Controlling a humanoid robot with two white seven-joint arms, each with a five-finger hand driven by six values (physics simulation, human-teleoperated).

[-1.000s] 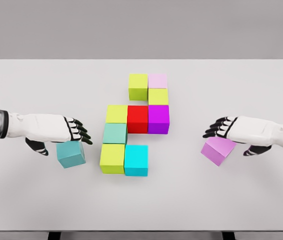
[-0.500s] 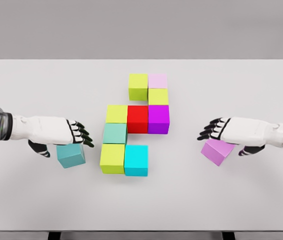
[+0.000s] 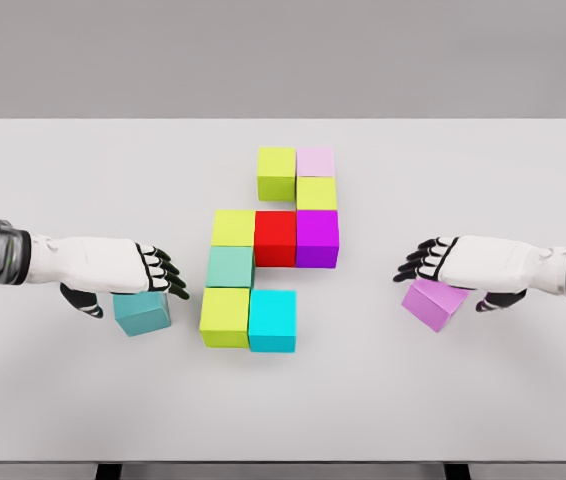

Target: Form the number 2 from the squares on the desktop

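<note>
Both hands hover over loose cubes beside the part-built figure [image 3: 268, 248] at the table's [image 3: 523, 390] centre. Left hand [image 3: 123, 268] covers the teal cube [image 3: 144, 313], right hand [image 3: 468, 264] the violet cube [image 3: 433, 303]; fingers extended, gripping nothing. For a sound grasp, fingers should straddle opposite faces squarely before closing.
</note>
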